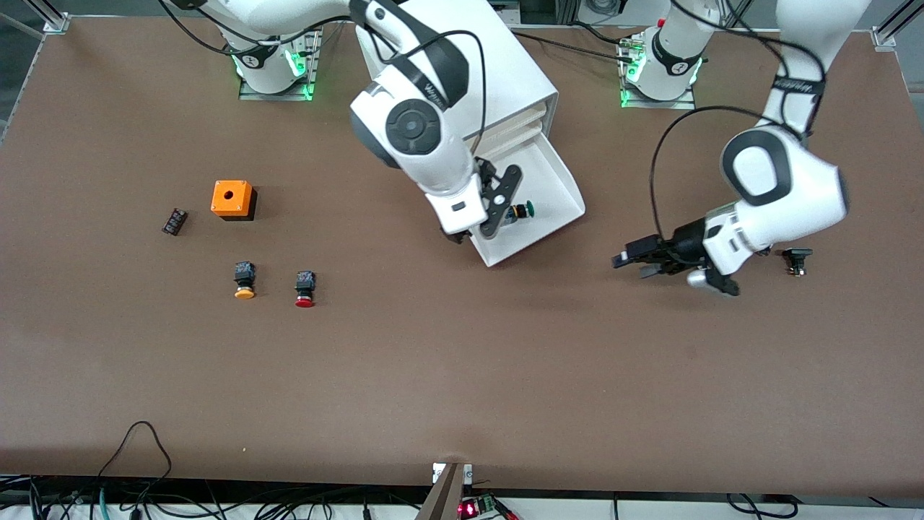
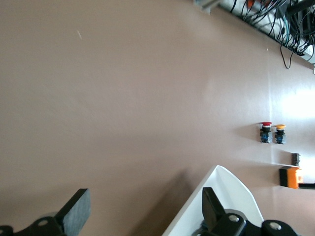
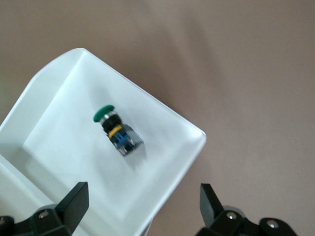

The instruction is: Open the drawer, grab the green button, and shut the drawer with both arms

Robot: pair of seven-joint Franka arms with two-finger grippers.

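Near the front camera the surface (image 1: 462,375) carries a yellow-capped button (image 1: 244,280) and a red-capped button (image 1: 304,289), side by side toward the right arm's end. They're decoys, well apart from the action. An orange box (image 1: 233,199) and a small black part (image 1: 174,221) sit a bit farther from the camera.

The left gripper (image 1: 635,264) is well up over bare surface toward the left arm's end, fingers spread wide in its wrist view and holding nothing. It's moving. Another small black part (image 1: 796,259) lies beside that arm.

The drawer (image 1: 559,189) is pulled out of the cabinet (image 1: 505,65). The green button (image 1: 521,210) lies on its side in the tray, cap toward the tray's open end, roughly mid-floor.

The right gripper (image 1: 498,206) is over the drawer, right above the button, fingers apart and not closed on anything yet. In the wrist view the button (image 3: 117,132) sits between the fingertips (image 3: 74,202) but offset toward one of them.

Risks as I see them:
- The button lies diagonal to the fingers. If the gripper closes without re-aligning, I expect it to pinch the round cap and squirt the button out, or roll it.
- Coming down too deep drives the fingertips into the tray floor. Drifting sideways clips the drawer wall (image 3: 162,110).
- Pressing on the extended tray could shove it or tilt it.
- The left gripper sits near the drawer's open end. If it moves to close too early, the arms could collide over the tray.
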